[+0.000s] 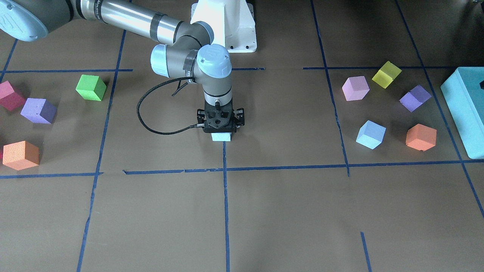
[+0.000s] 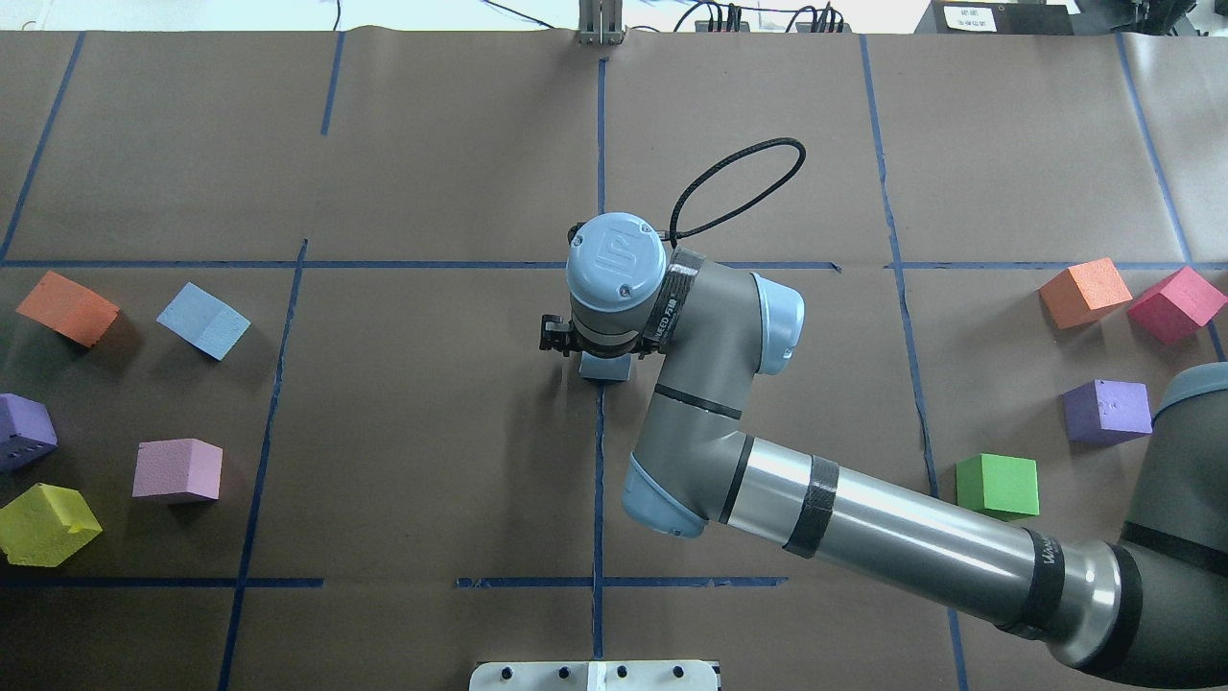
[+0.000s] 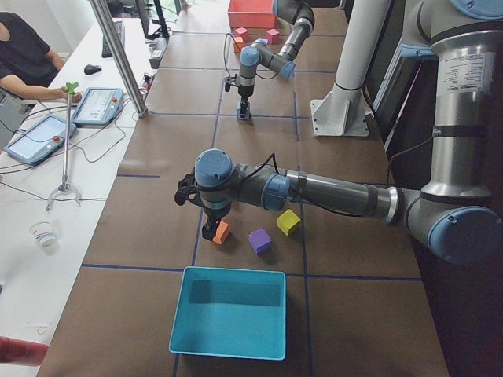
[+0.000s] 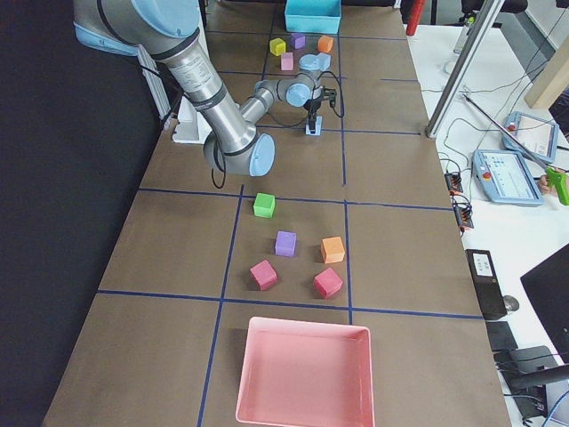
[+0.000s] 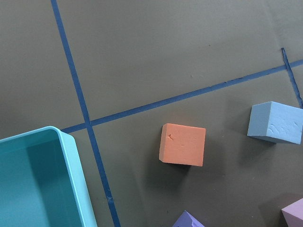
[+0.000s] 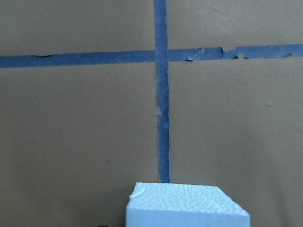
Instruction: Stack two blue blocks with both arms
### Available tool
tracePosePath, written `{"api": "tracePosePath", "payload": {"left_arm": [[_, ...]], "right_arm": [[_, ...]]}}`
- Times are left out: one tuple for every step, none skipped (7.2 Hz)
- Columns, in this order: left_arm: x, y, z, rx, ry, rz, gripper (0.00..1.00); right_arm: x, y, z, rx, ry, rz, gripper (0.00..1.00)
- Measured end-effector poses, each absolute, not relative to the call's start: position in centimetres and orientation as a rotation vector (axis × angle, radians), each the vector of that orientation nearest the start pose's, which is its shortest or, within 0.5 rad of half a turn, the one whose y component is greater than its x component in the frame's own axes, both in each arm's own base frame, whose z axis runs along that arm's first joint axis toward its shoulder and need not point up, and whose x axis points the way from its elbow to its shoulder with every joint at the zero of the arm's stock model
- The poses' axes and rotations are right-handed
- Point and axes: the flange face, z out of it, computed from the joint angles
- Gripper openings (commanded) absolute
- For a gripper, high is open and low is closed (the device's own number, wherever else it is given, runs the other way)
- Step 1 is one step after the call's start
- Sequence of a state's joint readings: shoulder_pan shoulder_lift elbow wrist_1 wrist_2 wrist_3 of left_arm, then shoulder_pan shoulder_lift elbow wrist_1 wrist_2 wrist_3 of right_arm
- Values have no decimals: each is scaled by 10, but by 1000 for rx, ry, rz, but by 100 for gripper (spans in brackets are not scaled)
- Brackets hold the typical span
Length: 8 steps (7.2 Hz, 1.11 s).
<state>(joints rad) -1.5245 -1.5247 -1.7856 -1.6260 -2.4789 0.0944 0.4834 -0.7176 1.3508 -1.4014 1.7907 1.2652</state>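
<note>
Reaches over table (image 1: pixel 264 211) w/ right arm (image 2: pixel 863 537), right gripper (image 1: pixel 221 130) pointing straight down on one blue block (image 1: pixel 221 137) at the centre tape line; can't tell if clamped or slack. Hangs left arm (image 3: pixel 338 195) out by teal box (image 1: pixel 463 109), left gripper (image 3: pixel 211 229) near orange block (image 1: pixel 421 137); gripper empty, open or shut unreadable, 2nd blue block (image 1: pixel 371 135) close by. Prob. base-laying: leave 1st block flat & square, lift straight up w/o nudging, then centre left gripper on the 2nd, not the orange.

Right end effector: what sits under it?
A pale blue block lies under the right end effector, over the blue tape line. The end effector hides most of it, so finger contact cannot be seen.
</note>
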Motion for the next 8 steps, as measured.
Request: {"api": "tracePosePath", "payload": {"left_arm": [[-33,-480,559,230,901,231,100],[-33,-479,559,230,901,231,100],[-33,-479,559,230,900,232,100],[-32,-479,558,230,900,232,100],[-31,-482,555,223,904,211,100],[-24,-492,541,206,913,162,100],[0,-506,519,178,927,125,100],[46,-520,493,128,945,112,100]], "right_arm": [[-623,-458,192,142,-838,83,100],[-592,-454,170,176,-865,96,100],[-547,-447,146,209,-901,112,100],[-490,-438,126,247,-947,134,100],[-439,-435,121,273,-985,159,100],[-398,-441,128,269,-1006,185,100],[-363,-456,143,241,-1009,211,100],[-332,-471,168,219,-989,214,100]]}}
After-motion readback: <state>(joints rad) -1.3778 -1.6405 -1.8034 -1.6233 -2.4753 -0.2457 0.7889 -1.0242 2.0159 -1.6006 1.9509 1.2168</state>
